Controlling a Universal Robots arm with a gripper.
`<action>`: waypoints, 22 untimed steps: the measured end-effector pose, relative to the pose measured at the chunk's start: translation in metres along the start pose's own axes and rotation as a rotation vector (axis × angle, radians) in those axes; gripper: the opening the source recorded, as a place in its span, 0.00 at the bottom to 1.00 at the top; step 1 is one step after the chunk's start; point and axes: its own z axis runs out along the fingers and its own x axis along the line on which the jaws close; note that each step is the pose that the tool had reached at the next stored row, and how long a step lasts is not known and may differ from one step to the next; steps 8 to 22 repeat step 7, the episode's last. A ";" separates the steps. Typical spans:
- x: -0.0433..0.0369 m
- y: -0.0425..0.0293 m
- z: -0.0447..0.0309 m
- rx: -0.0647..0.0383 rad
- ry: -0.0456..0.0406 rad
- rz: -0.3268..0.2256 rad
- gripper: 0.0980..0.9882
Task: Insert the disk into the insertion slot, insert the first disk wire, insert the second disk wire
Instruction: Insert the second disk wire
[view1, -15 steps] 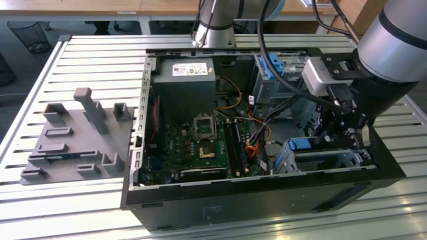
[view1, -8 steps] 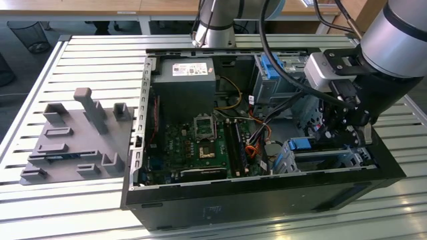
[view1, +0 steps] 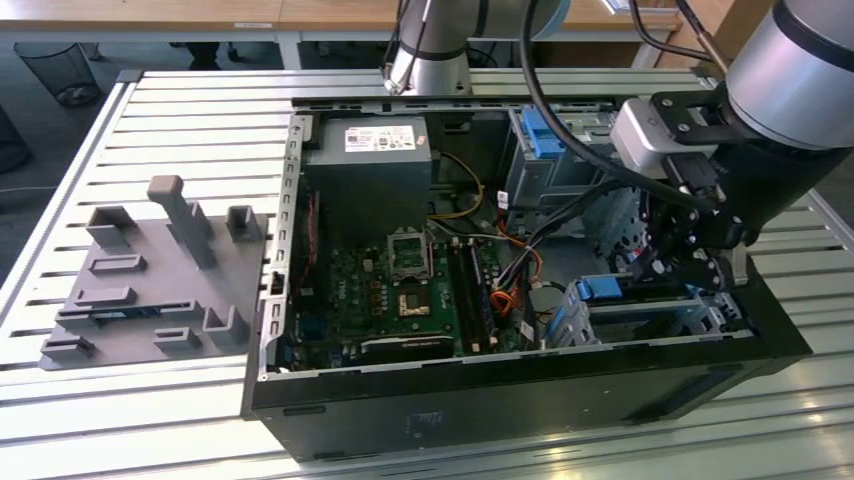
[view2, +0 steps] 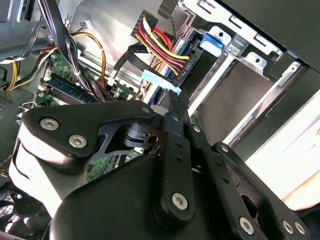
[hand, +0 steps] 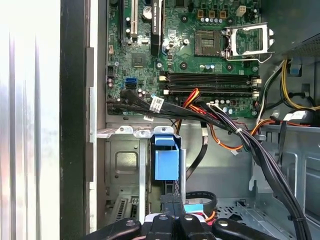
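Pretty cramped in there. The gripper (view1: 678, 262) sits low in the computer case (view1: 534, 400), right over the insertion slot (view1: 654, 315) at the corner nearest the exterior view's right. A black cable bundle (hand: 200, 117) crosses just beside it, above the motherboard (view1: 400, 290). The worktable (view1: 160, 110) outside stays open apart from the grey fixture block (view1: 154, 280).

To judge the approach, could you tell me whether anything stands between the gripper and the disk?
Nothing visible does: in the first wrist view the gripper is close to the blue-framed disk, with a pale blue connector beside the gripper, not between them.
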 end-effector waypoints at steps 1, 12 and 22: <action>-0.0001 0.0000 -0.0006 0.000 0.0001 0.000 0.01; -0.0003 -0.0001 -0.0028 -0.002 0.0000 0.000 0.01; -0.0003 -0.0001 -0.0028 -0.002 0.0000 0.000 0.01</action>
